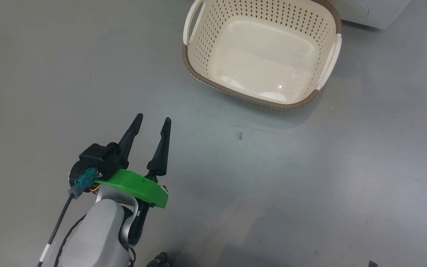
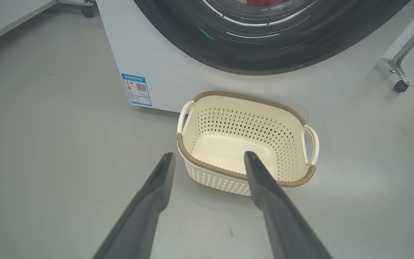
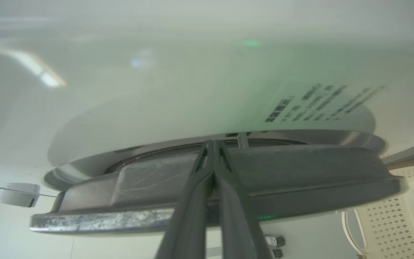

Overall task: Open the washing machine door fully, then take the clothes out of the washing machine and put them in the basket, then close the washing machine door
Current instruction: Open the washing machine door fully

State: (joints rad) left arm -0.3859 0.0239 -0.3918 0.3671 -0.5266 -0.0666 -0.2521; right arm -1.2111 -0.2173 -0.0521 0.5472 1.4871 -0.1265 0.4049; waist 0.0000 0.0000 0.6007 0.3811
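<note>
Head view: left gripper (image 1: 153, 118) at lower left over the grey floor (image 1: 310, 167), fingers spread apart and holding nothing, pointing up toward the basket (image 1: 206, 44) but well short of it. The basket stands upright on the floor and its glossy cream base is in plain sight. Left wrist view: the basket sits just in front of the washer (image 2: 178, 72), below the door (image 2: 264, 54). The door's black rim lies against the white front. A sliver of red clothes (image 2: 261, 2) shows through the glass at the top edge, so the clothes are inside the drum. A blue label (image 2: 137, 90) sits low on the washer's front, to the left of the basket. Right wrist view: right gripper (image 3: 214, 143) has its fingers pressed together with nothing visible between them. Their tips are at the edge of the door's dark rim, which is seen edge-on, with the white front beyond it. Contact between tips and rim looks likely, but blur prevents confirmation. Cannot tell whether the door is latched or slightly ajar. A corner of the basket shows at lower right of this view.
</note>
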